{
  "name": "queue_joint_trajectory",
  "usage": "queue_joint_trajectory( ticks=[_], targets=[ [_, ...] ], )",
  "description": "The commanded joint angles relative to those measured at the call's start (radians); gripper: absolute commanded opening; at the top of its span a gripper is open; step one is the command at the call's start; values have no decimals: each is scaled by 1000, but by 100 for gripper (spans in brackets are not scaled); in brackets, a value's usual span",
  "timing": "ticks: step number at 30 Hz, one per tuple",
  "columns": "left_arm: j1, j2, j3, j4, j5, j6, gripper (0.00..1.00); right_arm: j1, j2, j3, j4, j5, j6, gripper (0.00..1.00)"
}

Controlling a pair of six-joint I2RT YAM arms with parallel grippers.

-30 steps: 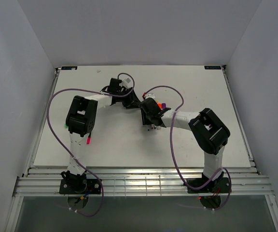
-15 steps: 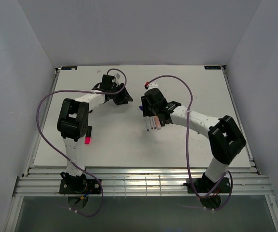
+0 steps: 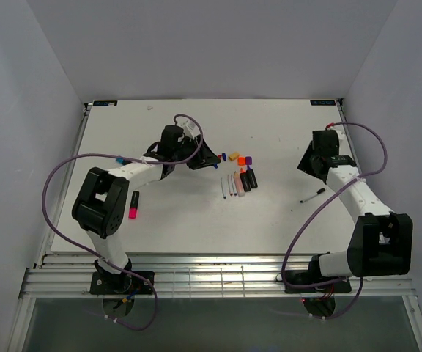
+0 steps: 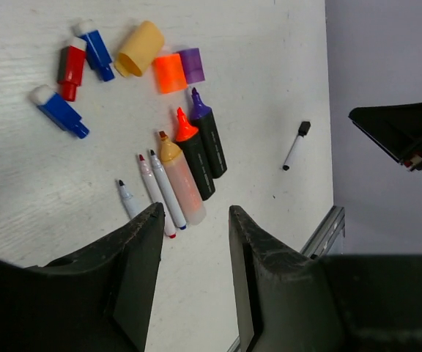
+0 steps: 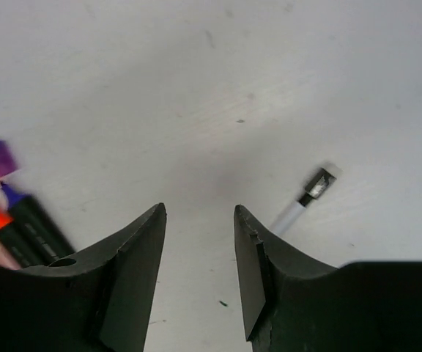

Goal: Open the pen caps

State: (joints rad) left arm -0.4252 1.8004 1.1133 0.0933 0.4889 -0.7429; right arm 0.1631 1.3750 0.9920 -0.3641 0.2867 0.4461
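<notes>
Loose pen caps lie in a cluster at mid-table: yellow-orange (image 4: pixel 139 48), orange (image 4: pixel 170 72), purple (image 4: pixel 192 64), red (image 4: pixel 70 66) and two blue caps (image 4: pixel 95 50). In the top view the cluster (image 3: pixel 240 158) is just right of my left gripper (image 3: pixel 209 155). Several uncapped markers (image 4: pixel 189 165) lie in a row below them (image 3: pixel 237 183). A thin white pen with a black cap (image 3: pixel 313 195) lies apart on the right and shows in the right wrist view (image 5: pixel 302 202). My left gripper (image 4: pixel 195 213) is open and empty. My right gripper (image 5: pixel 200 211) is open and empty, above bare table at the right (image 3: pixel 306 164).
A black marker with a pink cap (image 3: pixel 134 205) lies near the left arm. Purple cables loop over both arms. The table's metal front rail (image 3: pixel 211 264) runs along the near edge. Grey walls close in both sides.
My right arm has swung from the marker row out to the right side of the table, uncovering the markers and caps. My left gripper has moved right, towards the caps.
</notes>
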Motion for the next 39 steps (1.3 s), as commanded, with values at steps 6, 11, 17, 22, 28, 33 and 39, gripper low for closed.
queue_joint_trajectory(
  ticks=[6,11,17,22,28,33,39],
  targets=[
    [-15,-41,-61,106,71,-26,51,-220,-25,-118,-76,-40,-21,49],
    [-21,-35,-79,146,93,-44,51,-238,21,-139,-68,-24,-26,49],
    [-24,-33,-84,154,99,-41,51,-240,61,-197,-6,-56,-30,48],
    [-26,-24,-87,155,99,-38,51,-240,88,-228,51,-83,-30,47],
    [-32,-13,-92,157,93,-38,50,-238,130,-259,86,-87,-38,43],
    [-40,-13,-99,155,85,-35,50,-232,168,-295,116,-113,-50,29],
    [-47,-7,-109,154,103,-32,50,-195,159,-340,152,-113,-55,8]
  ],
)
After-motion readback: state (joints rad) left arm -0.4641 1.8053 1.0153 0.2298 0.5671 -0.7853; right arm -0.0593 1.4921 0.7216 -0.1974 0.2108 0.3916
